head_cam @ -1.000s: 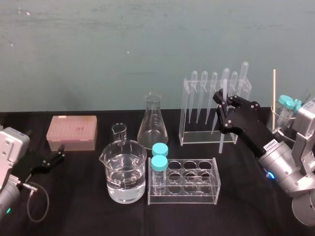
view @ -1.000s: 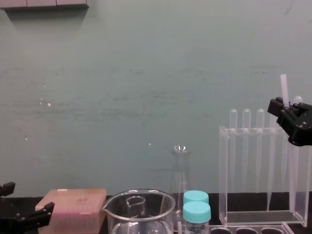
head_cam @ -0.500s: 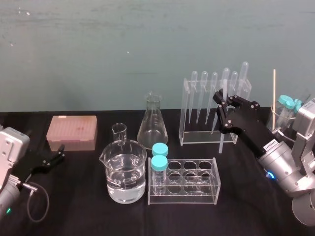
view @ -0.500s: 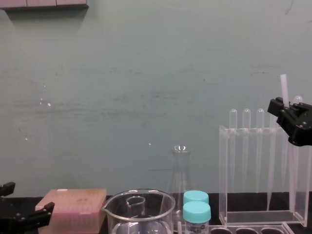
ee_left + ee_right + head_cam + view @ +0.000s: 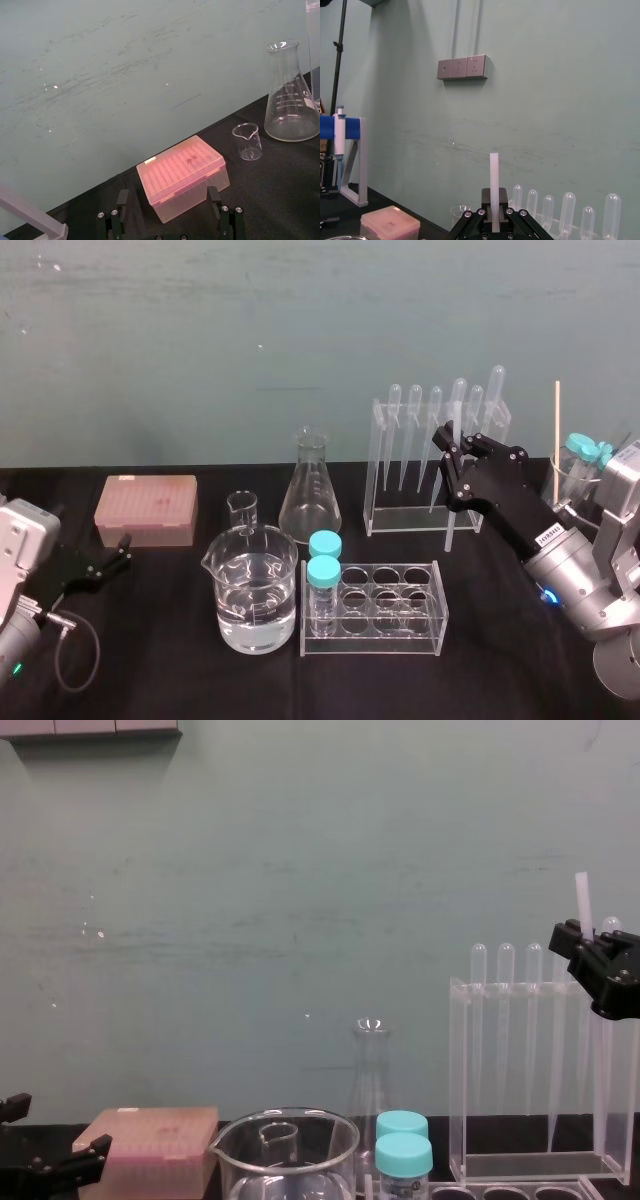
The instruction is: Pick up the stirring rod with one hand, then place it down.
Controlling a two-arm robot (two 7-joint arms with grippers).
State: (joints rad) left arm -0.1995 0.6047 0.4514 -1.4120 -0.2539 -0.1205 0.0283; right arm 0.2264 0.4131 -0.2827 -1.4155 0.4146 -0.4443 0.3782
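The stirring rod (image 5: 494,175) is a thin whitish stick standing upright in my right gripper (image 5: 494,214), whose fingers are shut on it. In the head view this gripper (image 5: 455,452) hangs just in front of the clear pipette rack (image 5: 385,518), and the rod's lower end (image 5: 449,532) reaches down near the table. The chest view has the rod's top (image 5: 582,898) poking above the gripper (image 5: 588,948). My left gripper (image 5: 100,566) rests open near the table's left edge, its fingers (image 5: 120,200) empty and facing a pink box (image 5: 182,175).
A beaker of water (image 5: 255,590), a small beaker (image 5: 242,508), a conical flask (image 5: 310,490) and a tube rack (image 5: 375,610) with two teal-capped vials stand mid-table. At far right a container (image 5: 580,475) holds a thin wooden stick (image 5: 557,435).
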